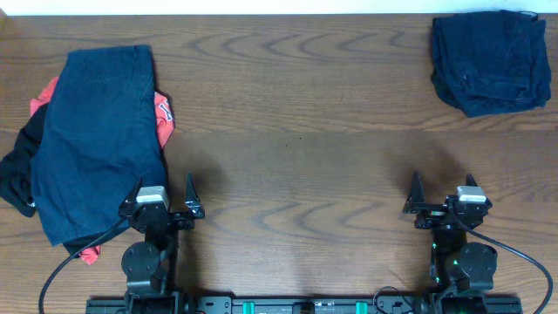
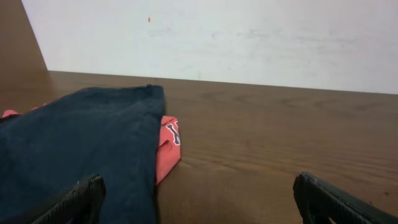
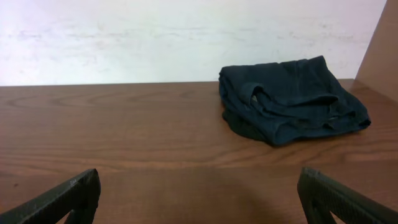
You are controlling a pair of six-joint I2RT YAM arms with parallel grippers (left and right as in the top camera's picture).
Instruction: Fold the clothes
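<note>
On the left of the table lies a pile of clothes: wide dark blue denim shorts [image 1: 100, 139] on top, a red T-shirt [image 1: 164, 118] showing at their right edge, and a black garment [image 1: 16, 179] at the far left. Folded navy denim [image 1: 491, 61] sits at the back right. My left gripper [image 1: 163, 185] stands open at the near right corner of the shorts [image 2: 74, 143], with one finger over the denim, the other over bare wood, and the red T-shirt [image 2: 168, 146] ahead. My right gripper [image 1: 444, 181] is open and empty, facing the folded denim [image 3: 292, 99] far ahead.
The brown wooden table [image 1: 296, 131] runs to a white wall [image 2: 217, 37] at the back. Both arm bases [image 1: 144, 262] stand at the near edge, with cables looping beside them.
</note>
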